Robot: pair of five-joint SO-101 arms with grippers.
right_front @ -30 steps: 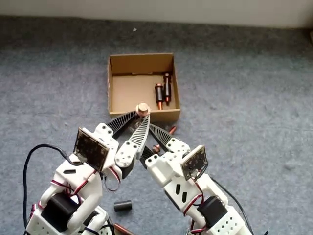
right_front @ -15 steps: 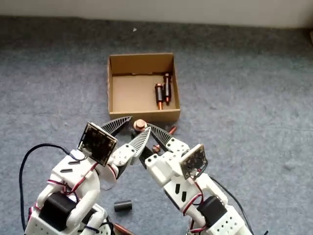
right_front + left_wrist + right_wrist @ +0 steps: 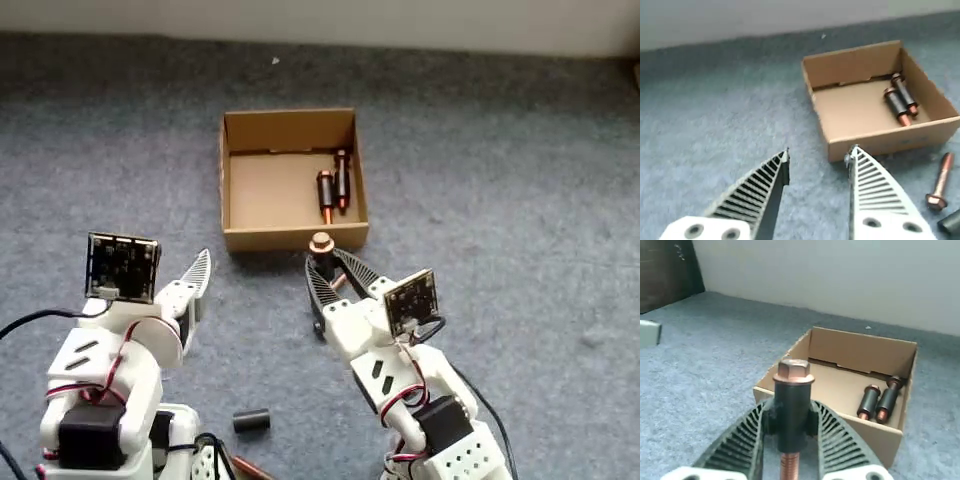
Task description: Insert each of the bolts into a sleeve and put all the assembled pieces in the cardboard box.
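Left claw (image 3: pixel 819 151) has pulled back from the cardboard box (image 3: pixel 290 238) and hangs released; the right claw (image 3: pixel 790 415) grips the sleeved bolt (image 3: pixel 321 248) upright just outside the box's near wall. Best carry it clear over that wall, then let go beside the two finished pieces (image 3: pixel 333 185)

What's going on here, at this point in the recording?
The right gripper is shut on a sleeved bolt, holding it upright just short of the near wall of the cardboard box. Two finished pieces lie inside it. The left gripper is open and empty, apart from the box. A spare sleeve and a spare bolt lie loose outside the box.
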